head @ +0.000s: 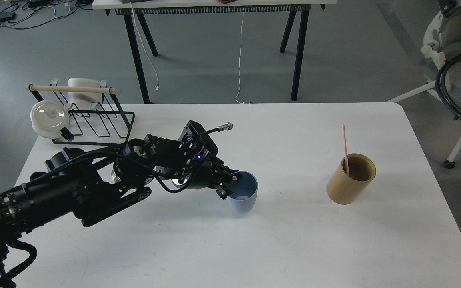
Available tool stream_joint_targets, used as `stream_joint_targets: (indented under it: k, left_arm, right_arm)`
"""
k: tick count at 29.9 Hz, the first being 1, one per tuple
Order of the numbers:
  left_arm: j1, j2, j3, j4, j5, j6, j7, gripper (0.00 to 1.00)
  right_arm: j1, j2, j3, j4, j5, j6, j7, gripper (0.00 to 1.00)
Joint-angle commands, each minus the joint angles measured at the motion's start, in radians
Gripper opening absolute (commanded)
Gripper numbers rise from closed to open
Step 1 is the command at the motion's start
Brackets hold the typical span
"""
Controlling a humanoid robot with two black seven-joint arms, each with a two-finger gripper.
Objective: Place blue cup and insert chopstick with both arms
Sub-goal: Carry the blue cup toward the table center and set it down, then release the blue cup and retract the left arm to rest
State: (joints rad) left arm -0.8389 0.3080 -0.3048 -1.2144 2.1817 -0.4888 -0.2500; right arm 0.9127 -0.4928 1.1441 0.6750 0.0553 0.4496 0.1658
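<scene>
The pale blue cup (244, 196) stands upright on the white table (230, 240) near its middle, mouth up. My left gripper (229, 185) is shut on the cup's left rim, one finger inside and one outside. The pink chopstick (344, 149) stands leaning in the tan wooden holder (349, 179) at the right, well apart from the cup. Part of my right arm shows at the top right edge; its gripper is out of view.
A black wire rack (88, 120) with a pale wooden rod, a white lid and a white container stands at the back left corner. A black-legged table stands behind. A chair and cables are at the far right, off the table.
</scene>
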Motion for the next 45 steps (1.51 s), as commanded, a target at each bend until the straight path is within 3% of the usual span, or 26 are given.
stream_joint_targets:
  k: [1, 21, 26, 31, 34, 35, 38, 39, 45]
  left_arm:
    - [0.015, 0.005, -0.002, -0.001, 0.000, 0.000, -0.002, 0.05]
    - [0.023, 0.006, 0.000, 0.001, 0.000, 0.000, 0.006, 0.14]
    - [0.023, 0.008, -0.011, -0.011, 0.000, 0.000, 0.003, 0.31]
    - [0.021, 0.014, -0.055, -0.042, 0.000, 0.000, -0.005, 0.36]
    - [0.023, 0.020, -0.140, -0.074, 0.000, 0.000, -0.028, 0.45]
    - [0.024, 0.019, -0.178, -0.083, 0.000, 0.000, -0.035, 0.52]
    - [0.032, 0.005, -0.305, -0.079, 0.000, 0.000, -0.031, 0.94]
    - [0.032, 0.002, -0.344, -0.074, 0.000, 0.000, -0.028, 0.97]
    - [0.015, 0.000, -0.499, 0.013, -0.400, 0.000, -0.029, 0.98]
  right_arm:
    - [0.002, 0.005, -0.001, 0.002, 0.000, 0.000, 0.000, 0.99]
    - [0.005, 0.000, -0.023, 0.002, 0.000, 0.000, 0.001, 0.99]
    - [0.003, -0.006, -0.023, 0.002, 0.000, 0.003, 0.001, 0.99]
    - [-0.001, -0.009, -0.026, 0.003, 0.000, 0.004, 0.000, 0.99]
    - [-0.008, -0.023, -0.026, 0.018, -0.005, 0.006, 0.000, 0.99]
    - [-0.012, -0.044, -0.027, 0.034, -0.011, 0.006, 0.000, 0.99]
    - [-0.032, -0.108, -0.061, 0.093, -0.014, 0.006, 0.008, 0.99]
    - [-0.037, -0.127, -0.082, 0.116, -0.014, 0.006, 0.011, 0.99]
    - [-0.038, -0.246, -0.193, 0.192, -0.054, 0.003, 0.014, 0.98]
